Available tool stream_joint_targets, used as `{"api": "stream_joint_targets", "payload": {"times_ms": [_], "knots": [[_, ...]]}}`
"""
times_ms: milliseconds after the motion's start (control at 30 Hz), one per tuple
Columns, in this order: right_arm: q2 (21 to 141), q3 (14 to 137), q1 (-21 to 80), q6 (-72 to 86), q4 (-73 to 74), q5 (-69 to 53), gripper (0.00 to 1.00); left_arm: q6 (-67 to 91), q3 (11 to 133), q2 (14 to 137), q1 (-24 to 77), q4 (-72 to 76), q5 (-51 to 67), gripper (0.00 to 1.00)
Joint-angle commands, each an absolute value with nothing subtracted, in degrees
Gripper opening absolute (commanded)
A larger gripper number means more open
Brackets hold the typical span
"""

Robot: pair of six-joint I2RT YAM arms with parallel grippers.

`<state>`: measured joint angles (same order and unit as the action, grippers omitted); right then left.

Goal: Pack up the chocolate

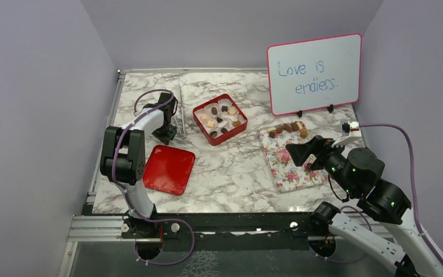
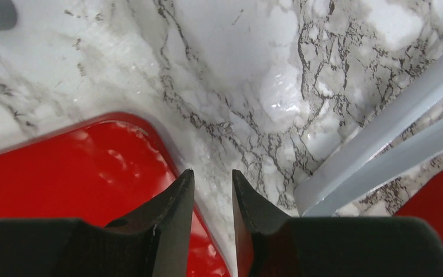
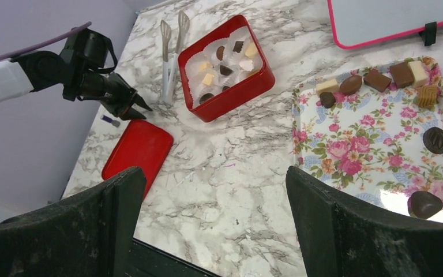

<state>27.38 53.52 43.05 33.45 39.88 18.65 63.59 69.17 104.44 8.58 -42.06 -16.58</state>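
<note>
The right gripper point(image 3: 212, 173) hangs with its black, matte fingers spread wide and nothing between them, above the near part of a flowered tray point(image 3: 369, 144). The tray is a glossy rectangle printed with pink roses. Some of the chocolate point(image 3: 401, 73) sits along its far edge, as smooth brown and cream squares and ovals, and two dark rounded pieces lie apart nearer the arm. The rest sits in white paper cups point(image 3: 216, 63) inside a square red box point(image 3: 231, 101) at mid-table.

The left gripper point(image 2: 212, 173) has its pointed fingers only narrowly parted and holds nothing. It is poised just over the veined marble table point(image 1: 231, 167), beside the rounded corner of a flat, shiny red lid point(image 2: 75, 173). Pale metal tongs point(image 2: 380, 133) lie just to its right, between it and the box.

A pink-framed whiteboard point(image 1: 314, 72) stands behind the tray, and only the overhead view shows its handwriting, "Love is endless." The left wrist view shows no chocolate at all – only stone, lid, tongs, a bit of the red box and a grey object – while the right wrist view takes in the box, the tray and the other arm.
</note>
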Motion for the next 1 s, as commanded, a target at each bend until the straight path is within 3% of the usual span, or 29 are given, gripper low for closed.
{"api": "stream_joint_targets", "payload": {"times_ms": [0,233,733,967], "knots": [[27.1,52.7,42.8,34.1,38.4,17.7,0.97,68.3,67.6,97.0,8.3,-45.1,-19.3,0.33],[27.2,52.2,42.8,34.5,38.1,16.7,0.97,71.5,62.7,93.3,8.2,-45.7,-20.7,0.34],[26.5,52.6,42.8,35.4,38.9,16.6,0.97,70.3,63.8,102.1,8.2,-43.8,-20.6,0.32],[27.6,52.2,42.8,35.0,37.6,16.3,0.97,68.9,64.1,100.9,8.1,-43.6,-19.0,0.08]]}}
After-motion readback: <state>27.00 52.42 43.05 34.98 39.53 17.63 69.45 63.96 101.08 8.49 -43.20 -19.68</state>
